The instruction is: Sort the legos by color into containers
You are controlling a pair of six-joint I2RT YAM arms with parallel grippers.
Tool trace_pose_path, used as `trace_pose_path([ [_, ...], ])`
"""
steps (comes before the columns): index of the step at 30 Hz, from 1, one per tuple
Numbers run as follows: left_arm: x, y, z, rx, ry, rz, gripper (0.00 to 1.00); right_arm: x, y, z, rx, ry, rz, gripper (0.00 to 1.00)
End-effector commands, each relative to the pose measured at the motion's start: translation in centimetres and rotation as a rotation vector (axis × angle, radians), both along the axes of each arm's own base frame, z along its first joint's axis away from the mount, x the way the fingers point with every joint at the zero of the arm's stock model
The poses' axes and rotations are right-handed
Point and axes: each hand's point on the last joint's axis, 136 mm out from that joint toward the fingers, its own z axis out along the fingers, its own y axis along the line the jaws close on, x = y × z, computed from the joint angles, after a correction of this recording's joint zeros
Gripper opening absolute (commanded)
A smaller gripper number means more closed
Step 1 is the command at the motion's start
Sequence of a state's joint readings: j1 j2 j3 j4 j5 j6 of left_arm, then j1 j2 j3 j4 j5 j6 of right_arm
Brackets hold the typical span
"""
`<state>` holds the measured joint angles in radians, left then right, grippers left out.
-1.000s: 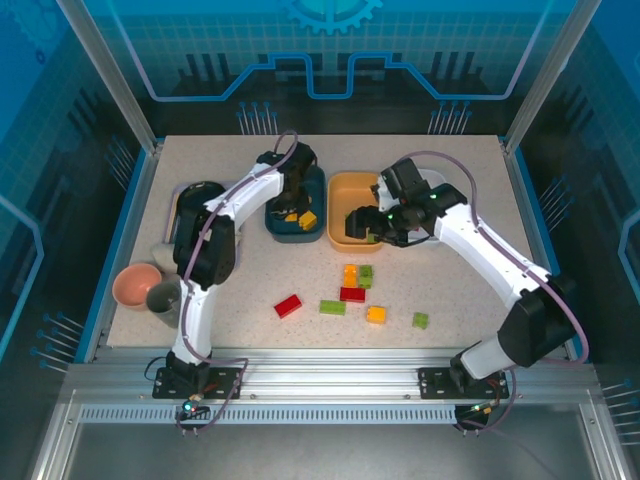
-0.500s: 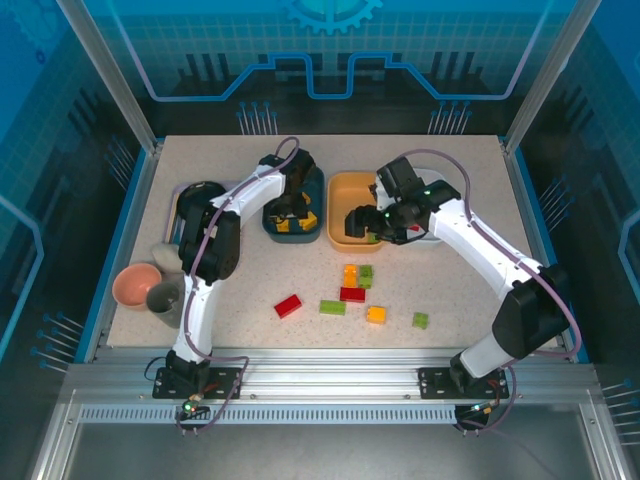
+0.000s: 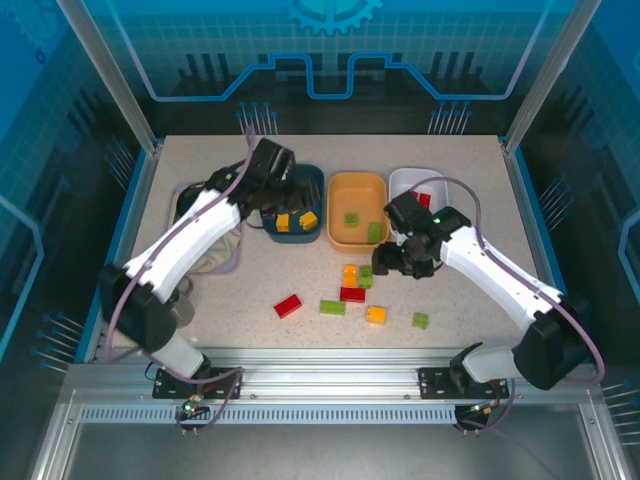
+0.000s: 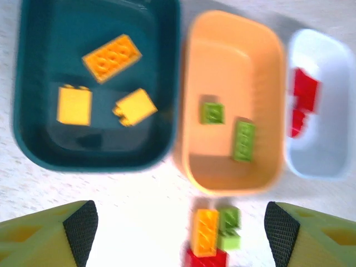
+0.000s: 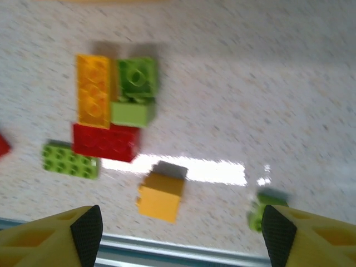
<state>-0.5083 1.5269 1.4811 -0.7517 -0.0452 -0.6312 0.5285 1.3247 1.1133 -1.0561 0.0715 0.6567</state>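
1. Since a second ago, the left gripper (image 3: 288,195) has lifted out of the teal bin (image 3: 296,238) and spread its jaws. The right gripper (image 3: 383,264) has left the orange bin (image 3: 345,195) and come toward the near edge.
2. Left gripper: jaws wide, nothing between the fingers (image 4: 78,222). It sits above the teal bin.
3. Right gripper: jaws wide, empty, above the table just right of the loose cluster.
4. Bins stand in a row at the far side: teal, orange, white bin (image 3: 404,180). The teal and orange rims nearly touch; a thin gap separates orange from white.
5. Contents: three orange-yellow bricks (image 4: 111,57) in the teal bin, two green bricks (image 4: 243,141) in the orange, red bricks (image 4: 303,105) in the white.
6. Loose cluster: orange brick (image 3: 350,274), green brick (image 3: 366,275) and red brick (image 3: 352,294), touching.
7. Scattered nearer the front: lone red brick (image 3: 288,305), flat green brick (image 3: 332,307), yellow brick (image 3: 376,314), small green brick (image 3: 421,320). The last two lie closest to the rail (image 5: 167,245).
8. Bare tabletop (image 3: 470,200) lies right of the white bin, with a strip between the bins' near rims and the cluster.
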Motion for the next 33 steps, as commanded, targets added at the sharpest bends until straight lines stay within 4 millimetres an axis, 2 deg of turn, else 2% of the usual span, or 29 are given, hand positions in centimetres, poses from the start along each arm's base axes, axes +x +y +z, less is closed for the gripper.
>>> trace_pose_path([
  [1, -4.1, -3.0, -1.2, -0.130, 0.038, -0.094, 0.86, -3.3, -4.1, -2.1, -0.063, 0.105, -0.173, 0.80],
  [4, -7.9, -4.2, -1.8, -0.176, 0.036, -0.148, 0.88, -4.3, -4.9, -4.1, -0.003, 0.163, -0.266, 0.81],
  [6, -10.1, -4.4, -2.9, -0.201, 0.062, -0.160, 0.88, -5.1, -5.2, -5.6, -0.003, 0.206, -0.286, 0.81],
  [11, -13.0, -4.3, -4.4, -0.215, 0.091, -0.175, 0.88, -6.2, -5.5, -8.3, -0.003, 0.281, -0.312, 0.77],
  [15, -13.5, -4.3, -4.4, -0.221, 0.090, -0.185, 0.88, -6.8, -5.6, -9.8, 0.013, 0.321, -0.332, 0.71],
  [21, -13.4, -4.4, -4.3, -0.229, 0.085, -0.180, 0.87, -7.6, -5.7, -11.0, 0.004, 0.363, -0.331, 0.59],
  [27, -13.2, -4.7, -4.0, -0.236, 0.072, -0.174, 0.87, -7.3, -5.7, -11.3, -0.008, 0.373, -0.321, 0.44],
  [33, -13.1, -4.3, -3.9, -0.231, 0.060, -0.158, 0.87, -7.0, -5.7, -11.9, -0.031, 0.394, -0.301, 0.37],
])
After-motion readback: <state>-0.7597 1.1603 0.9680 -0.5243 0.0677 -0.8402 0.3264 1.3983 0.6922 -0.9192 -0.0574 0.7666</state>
